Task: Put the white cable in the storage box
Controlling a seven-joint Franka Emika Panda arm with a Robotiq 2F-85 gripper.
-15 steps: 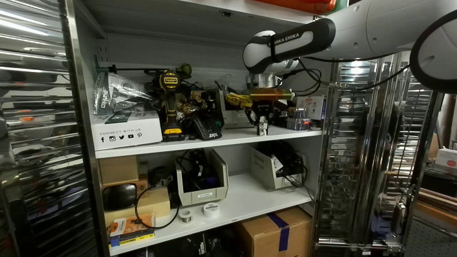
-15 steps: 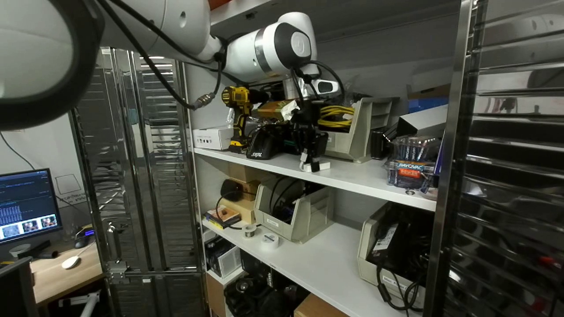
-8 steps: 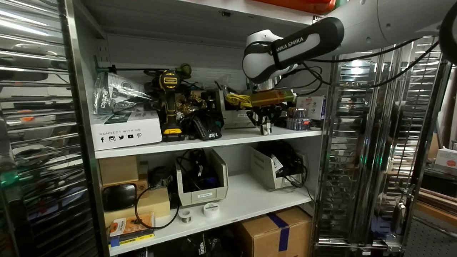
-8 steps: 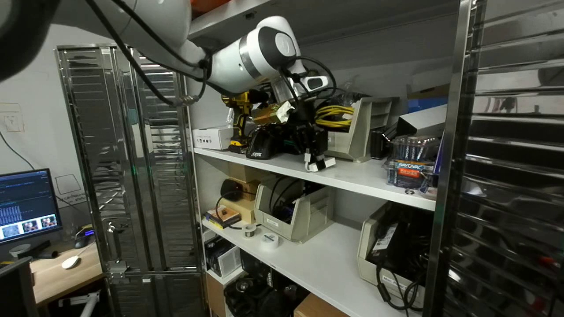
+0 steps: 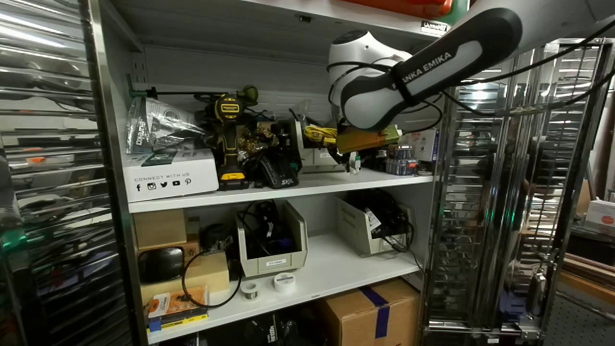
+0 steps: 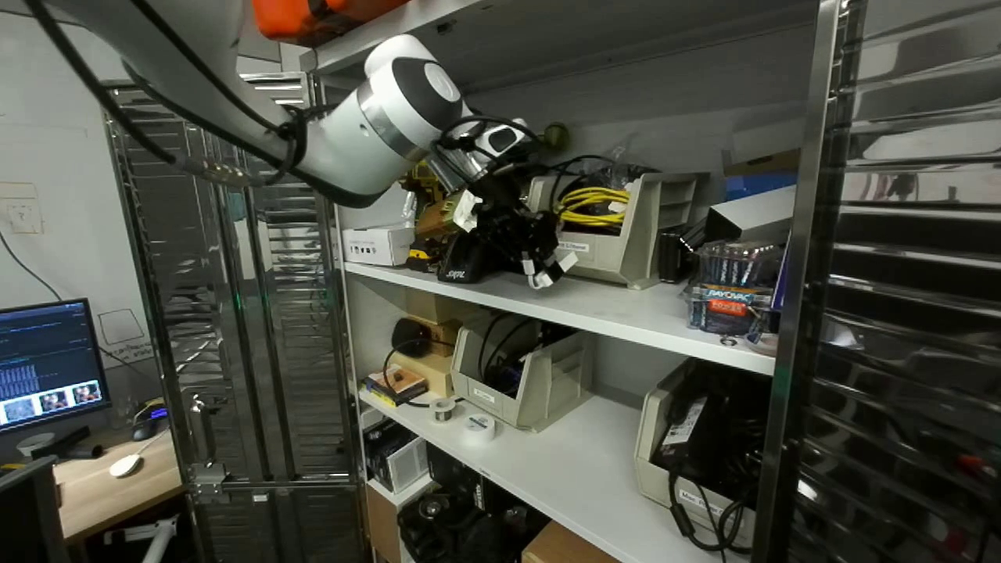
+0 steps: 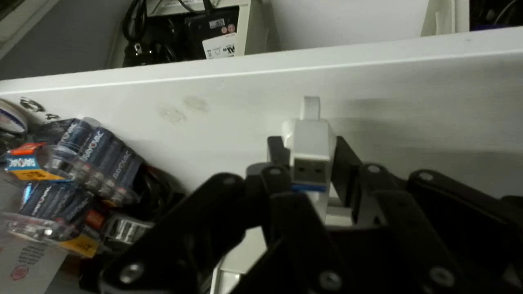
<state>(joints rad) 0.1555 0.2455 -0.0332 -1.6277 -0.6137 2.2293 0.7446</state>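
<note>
Wrist view: the jaws are closed on the white cable (image 7: 311,139), whose long axis runs through between them, ends poking out either side, seemingly clear of the worktop (image 7: 229,130). Just beyond the jaws, deeper in, stands the likely storage box (image 6: 606,256); coiled yellow cable (image 5: 321,134) inside may crowd the drop. Farther out, batteries (image 6: 727,289) sit to one side of the jaws, a drill (image 5: 229,139) opposite, two more boxes (image 6: 557,383) below.
</note>
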